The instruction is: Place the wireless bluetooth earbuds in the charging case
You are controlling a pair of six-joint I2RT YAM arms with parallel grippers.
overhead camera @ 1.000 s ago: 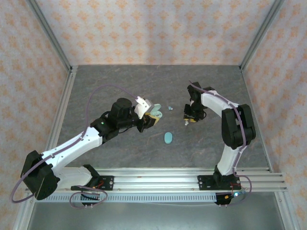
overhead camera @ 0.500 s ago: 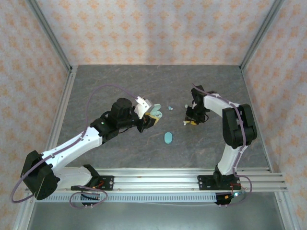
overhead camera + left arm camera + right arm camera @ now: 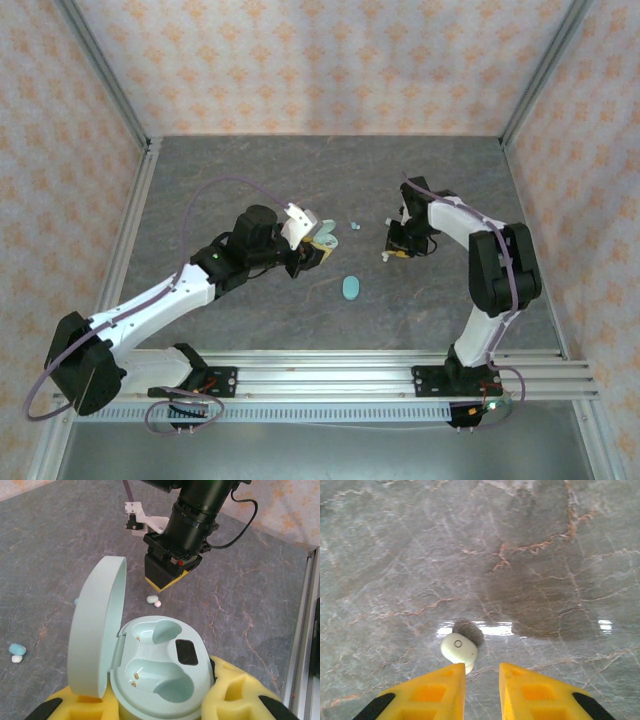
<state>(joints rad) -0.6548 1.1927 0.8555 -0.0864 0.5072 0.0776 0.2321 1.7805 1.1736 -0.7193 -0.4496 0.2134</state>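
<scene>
Over marbled table (image 3: 250, 605), left gripper (image 3: 160, 700) grips the open, empty charging case (image 3: 155, 677).

White-and-black arms (image 3: 160, 300) carry looping purple cables (image 3: 215, 183) (yellow foam pads (image 3: 435, 690) line the jaws).

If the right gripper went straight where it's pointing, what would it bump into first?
Probably the little whitish earbud, lying just ahead of the right gripper, a bit toward one finger's side. If it misses that, it meets the table. Depth is hard to judge.
</scene>
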